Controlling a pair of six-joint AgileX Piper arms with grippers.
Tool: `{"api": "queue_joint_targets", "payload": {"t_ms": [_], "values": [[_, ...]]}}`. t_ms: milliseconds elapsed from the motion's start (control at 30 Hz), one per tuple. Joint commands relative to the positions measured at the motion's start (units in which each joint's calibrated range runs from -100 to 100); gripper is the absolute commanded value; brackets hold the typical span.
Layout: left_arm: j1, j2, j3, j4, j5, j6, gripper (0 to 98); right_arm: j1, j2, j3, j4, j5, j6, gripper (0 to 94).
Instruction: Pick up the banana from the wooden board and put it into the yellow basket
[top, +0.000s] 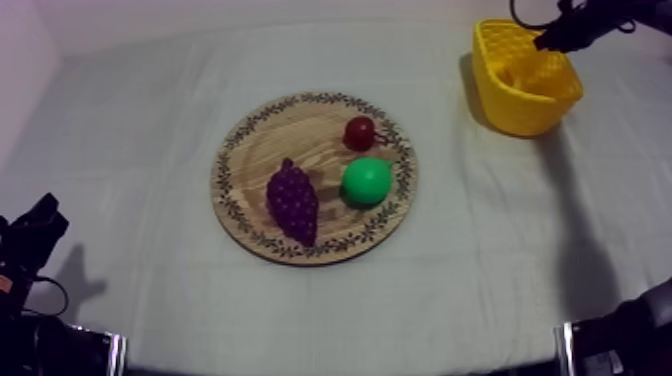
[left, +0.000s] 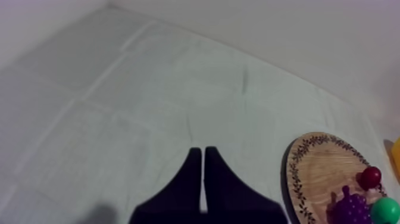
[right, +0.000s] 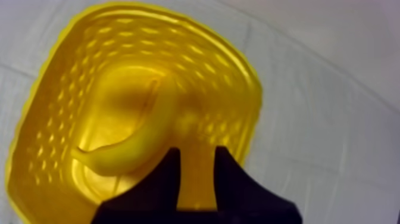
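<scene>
Yellow latticed plastic marks the basket (top: 520, 115), which stands at the far right of the table on the grey-white cloth (top: 140, 130). We see our right gripper (right: 196, 154) poised above the basket's open mouth. In the right wrist view its two black fingers stand apart with only the basket floor between them, so this hand is open and grips nothing. The banana (right: 128, 149) lies inside the basket, curved across the bottom just ahead of the fingertips; we cannot tell whether it touches one of them.

The round wooden board (top: 310, 140) lies at the middle of the table, well apart from the basket. Three toy fruits rest on it:
- a purple bunch of grapes (top: 292, 203) on the near left part;
- a round green fruit (top: 367, 181) to the right of the grapes;
- a small red fruit (top: 359, 132) just beyond the green one, near the patterned rim.

Our left gripper (left: 203, 152) sits low at the near left edge of the table, away from the board. In the left wrist view its fingers lie together as a narrow wedge over bare cloth, closed on nothing.
</scene>
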Motion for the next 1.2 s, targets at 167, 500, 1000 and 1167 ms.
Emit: {"api": "queue_joint_targets", "payload": {"t_ms": [167,500,1000,1167], "values": [[0.0,0.0,0.0,0.03,0.0,0.0,0.1,0.7,-18.9,15.8,-2.7,-3.4,-1.2,6.5],[0.0,0.0,0.0,0.03,0.0,0.0,0.1,1.6,-45.9,43.2,-6.8,-13.2,-6.6,9.4],[0.0,0.0,0.0,0.03,0.0,0.0,0.1,0.8,-84.8,69.5,-9.2,0.4,-5.8,0.6],[0.0,0.0,0.0,0.03,0.0,0.0,0.1,1.2,-93.0,72.6,-9.4,7.2,-5.1,0.6]]}}
